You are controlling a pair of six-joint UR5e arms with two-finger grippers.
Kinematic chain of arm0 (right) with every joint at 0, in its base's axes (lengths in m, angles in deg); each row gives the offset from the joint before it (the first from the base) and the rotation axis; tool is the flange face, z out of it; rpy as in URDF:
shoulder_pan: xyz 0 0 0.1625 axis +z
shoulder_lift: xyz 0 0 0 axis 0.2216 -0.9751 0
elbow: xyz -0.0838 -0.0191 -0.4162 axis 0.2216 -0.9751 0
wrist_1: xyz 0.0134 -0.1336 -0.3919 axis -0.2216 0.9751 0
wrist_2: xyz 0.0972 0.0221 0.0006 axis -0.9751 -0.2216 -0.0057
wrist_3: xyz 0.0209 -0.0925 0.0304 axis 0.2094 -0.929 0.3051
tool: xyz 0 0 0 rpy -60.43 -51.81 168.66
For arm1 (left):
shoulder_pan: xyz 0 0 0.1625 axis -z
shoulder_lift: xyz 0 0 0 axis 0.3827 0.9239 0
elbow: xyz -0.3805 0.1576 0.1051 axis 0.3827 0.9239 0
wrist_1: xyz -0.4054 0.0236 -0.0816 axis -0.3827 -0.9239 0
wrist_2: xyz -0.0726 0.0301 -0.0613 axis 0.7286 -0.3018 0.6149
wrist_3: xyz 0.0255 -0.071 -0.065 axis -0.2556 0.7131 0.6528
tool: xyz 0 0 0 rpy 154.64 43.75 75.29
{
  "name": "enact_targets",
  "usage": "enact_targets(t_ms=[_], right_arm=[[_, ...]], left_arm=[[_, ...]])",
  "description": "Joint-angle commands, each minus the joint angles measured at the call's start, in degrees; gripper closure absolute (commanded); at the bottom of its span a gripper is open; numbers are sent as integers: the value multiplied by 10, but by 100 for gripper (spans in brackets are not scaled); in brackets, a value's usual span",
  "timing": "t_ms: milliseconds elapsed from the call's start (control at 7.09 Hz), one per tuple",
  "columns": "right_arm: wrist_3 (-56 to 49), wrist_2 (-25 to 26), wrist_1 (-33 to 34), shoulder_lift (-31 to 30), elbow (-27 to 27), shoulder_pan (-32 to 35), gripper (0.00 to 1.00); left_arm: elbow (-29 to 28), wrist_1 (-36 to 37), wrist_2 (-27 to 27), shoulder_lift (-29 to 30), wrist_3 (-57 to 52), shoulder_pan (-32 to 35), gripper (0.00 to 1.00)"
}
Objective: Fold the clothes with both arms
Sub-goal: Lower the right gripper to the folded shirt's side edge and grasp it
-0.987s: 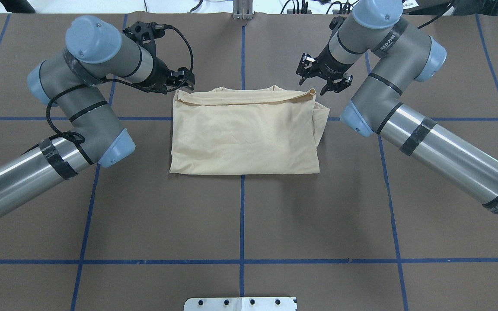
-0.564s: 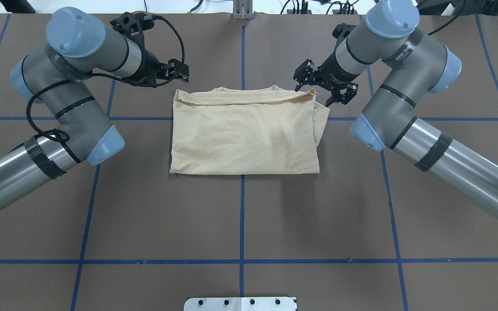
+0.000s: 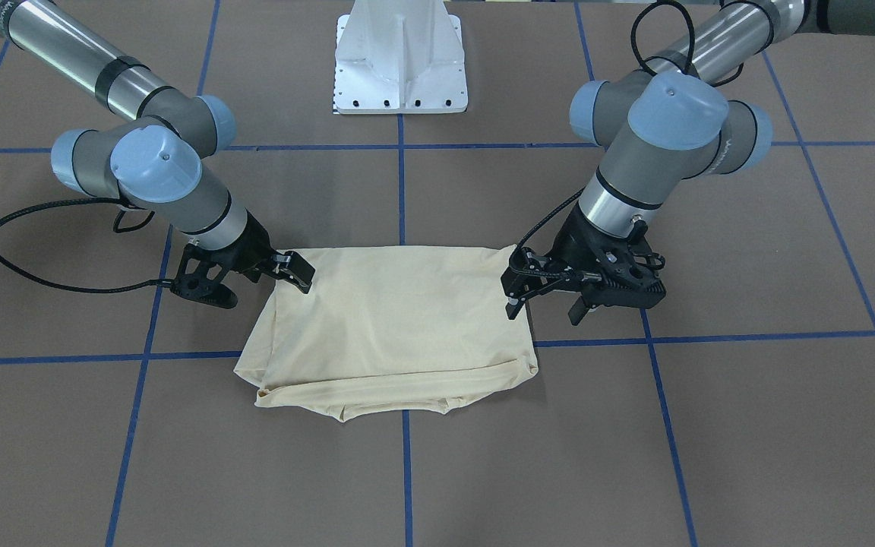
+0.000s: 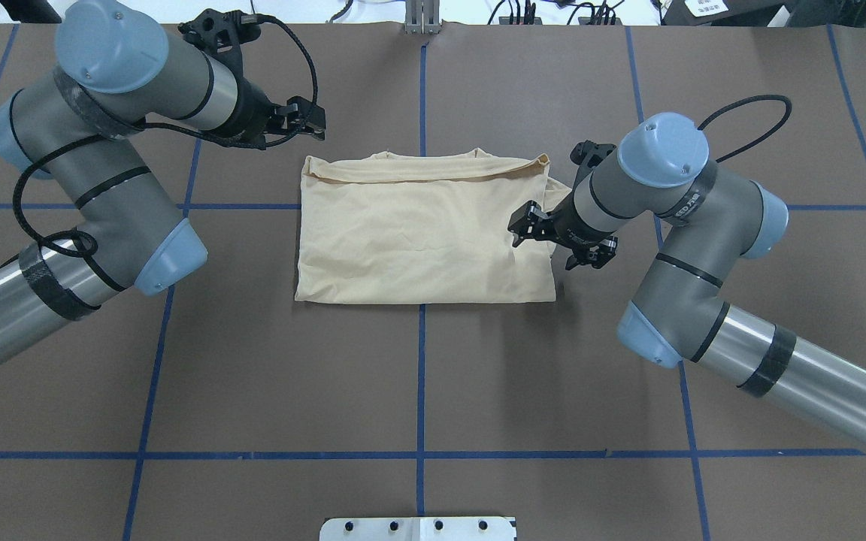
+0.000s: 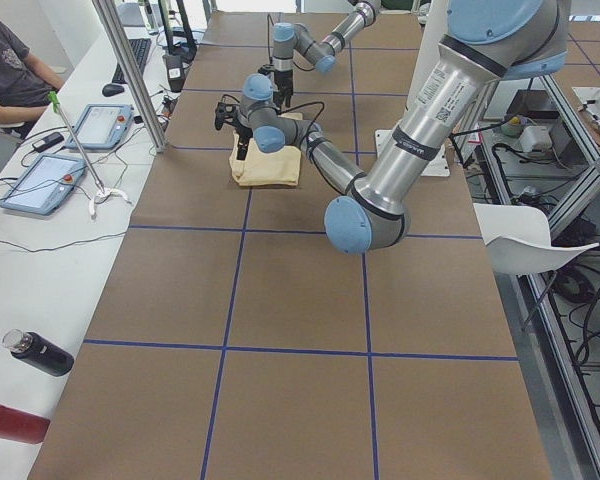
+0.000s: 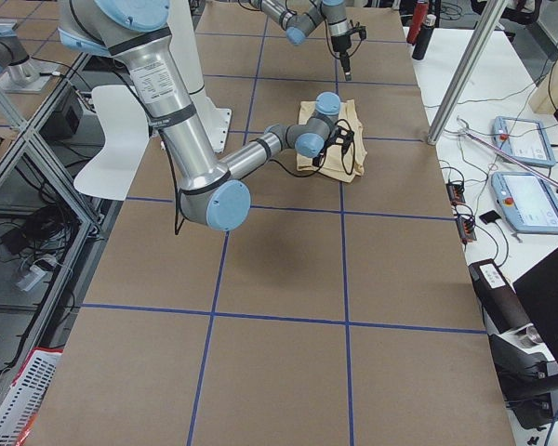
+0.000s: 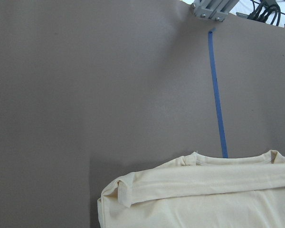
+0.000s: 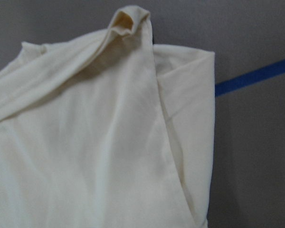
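Brown table: left gripper, jaws apart, hovers beyond the far-left corner of the folded shirt, which lies centred, long axis left-right. Right gripper, also spread, is nearer, over the right edge.

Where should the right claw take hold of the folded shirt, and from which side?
Probably the right side edge of the shirt, coming in from the robot's right: its layers end there in loose stacked folds, and the open right claw hangs over it.
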Motion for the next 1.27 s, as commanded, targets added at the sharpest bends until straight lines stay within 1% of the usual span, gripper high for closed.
enact_targets(t_ms=[0, 141, 282, 423, 564, 705, 987, 1128], right_arm=[[1, 9, 3, -5, 1, -21, 0], [1, 8, 21, -4, 8, -22, 0], [1, 8, 36, -4, 18, -24, 9], [1, 6, 47, -4, 26, -24, 55], [1, 4, 53, -5, 34, -24, 96], [1, 4, 62, -3, 33, -25, 100], [1, 3, 69, -3, 33, -27, 100], [1, -6, 69, -4, 34, -27, 100]], left_arm=[[2, 3, -1, 0, 0, 0, 0], [2, 3, 0, 0, 0, 0, 0], [2, 3, -1, 1, 0, 0, 0], [2, 3, 0, 1, 0, 0, 0], [1, 3, -1, 0, 0, 0, 0], [0, 3, -1, 1, 0, -1, 0], [-1, 3, -1, 1, 0, -1, 0], [-1, 3, -1, 1, 0, -1, 0]])
